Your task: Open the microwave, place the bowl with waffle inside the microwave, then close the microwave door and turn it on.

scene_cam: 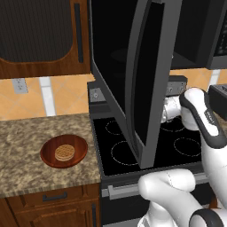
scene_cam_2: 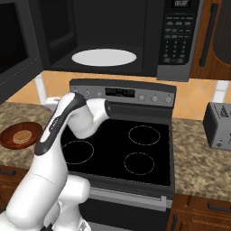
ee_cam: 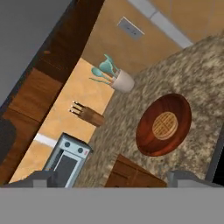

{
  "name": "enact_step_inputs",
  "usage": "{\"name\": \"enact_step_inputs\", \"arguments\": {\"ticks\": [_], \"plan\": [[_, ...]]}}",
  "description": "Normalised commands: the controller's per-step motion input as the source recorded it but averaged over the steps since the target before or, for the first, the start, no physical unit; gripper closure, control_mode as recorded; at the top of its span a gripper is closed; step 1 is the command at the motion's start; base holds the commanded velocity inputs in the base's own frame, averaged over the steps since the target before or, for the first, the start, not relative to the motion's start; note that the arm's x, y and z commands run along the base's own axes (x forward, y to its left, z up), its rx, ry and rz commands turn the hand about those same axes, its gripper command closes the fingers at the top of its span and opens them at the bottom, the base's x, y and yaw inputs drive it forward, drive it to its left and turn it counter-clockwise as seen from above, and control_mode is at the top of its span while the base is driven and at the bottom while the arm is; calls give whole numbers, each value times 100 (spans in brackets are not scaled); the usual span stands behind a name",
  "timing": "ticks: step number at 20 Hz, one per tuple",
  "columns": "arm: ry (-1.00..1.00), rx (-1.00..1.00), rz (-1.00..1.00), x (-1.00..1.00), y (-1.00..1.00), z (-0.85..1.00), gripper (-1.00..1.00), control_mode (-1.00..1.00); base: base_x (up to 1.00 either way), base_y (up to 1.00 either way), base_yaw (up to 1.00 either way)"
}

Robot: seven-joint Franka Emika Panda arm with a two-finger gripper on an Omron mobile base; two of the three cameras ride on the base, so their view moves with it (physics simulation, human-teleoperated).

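Pincer (ee_cam: 111, 178) spread wide and holding nothing, both tips low in the hand view, pointed out over the speckled counter (scene_cam: 22, 146). Well apart from the bowl (ee_cam: 164, 124), which sits ahead and a little off to one side of the tips, resting on that counter left of the stove (scene_cam_2: 122, 149), waffle (ee_cam: 165, 126) flat at its centre. Round, so no long axis to line up with; any rim approach looks workable. Microwave door (scene_cam: 146, 80) already swung out over the stove, microwave (scene_cam_2: 106, 36) cavity exposed above. Likely next: reaching leftward and down toward the bowl rim.
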Motion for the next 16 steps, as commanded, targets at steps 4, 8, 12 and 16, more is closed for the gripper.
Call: {"name": "enact_step_inputs", "arguments": {"ticks": [4,8,12,16], "plan": [[27,-31,0,52,54,-92,-100,-100,0,0,0],[17,-21,0,28,27,-74,-100,-100,0,0,0],[4,-1,0,0,0,-4,-100,-100,0,0,0],[1,-1,0,8,20,-27,-100,-100,0,0,0]]}}
